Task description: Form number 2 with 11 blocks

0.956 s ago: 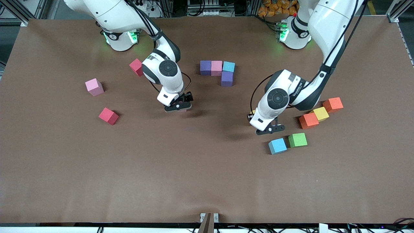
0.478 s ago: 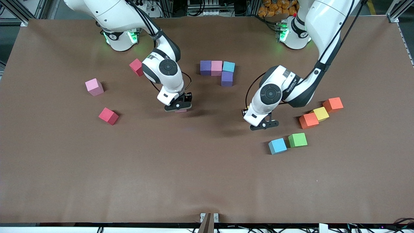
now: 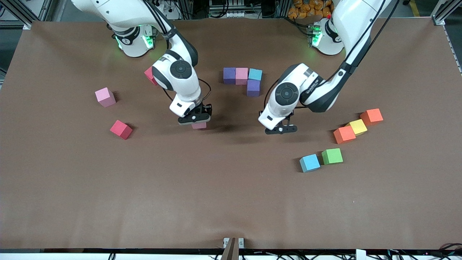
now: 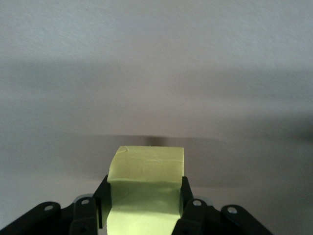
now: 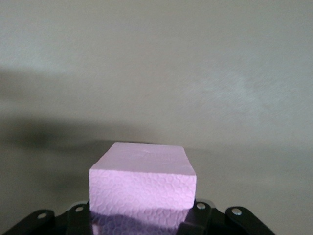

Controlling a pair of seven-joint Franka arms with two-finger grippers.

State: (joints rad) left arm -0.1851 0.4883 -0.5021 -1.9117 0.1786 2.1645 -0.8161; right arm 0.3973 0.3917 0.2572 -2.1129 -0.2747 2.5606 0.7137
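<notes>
Four blocks form an L on the table: purple [image 3: 229, 75], pink [image 3: 242, 76] and light blue [image 3: 255, 74] in a row, with a second purple [image 3: 253, 87] nearer the camera under the light blue one. My right gripper [image 3: 195, 120] hangs over bare table, shut on a pink block [image 3: 199, 125]. In the right wrist view this pink block [image 5: 143, 188] fills the right gripper [image 5: 142, 218]. My left gripper [image 3: 278, 129] is over bare table toward the left arm's end of the L. It is shut on a yellow block [image 4: 145, 183], which sits in the left gripper [image 4: 144, 208].
Loose blocks lie at the right arm's end: pink [image 3: 105, 97], red [image 3: 121, 129], and another red [image 3: 149, 73] partly hidden by the arm. At the left arm's end lie orange [image 3: 344, 134], yellow [image 3: 358, 126], orange-red [image 3: 371, 116], green [image 3: 332, 156] and light blue [image 3: 309, 163].
My right gripper has shut on the pink block and raised it slightly. My left gripper has carried the yellow block away from the loose blocks, toward the L of blocks.
</notes>
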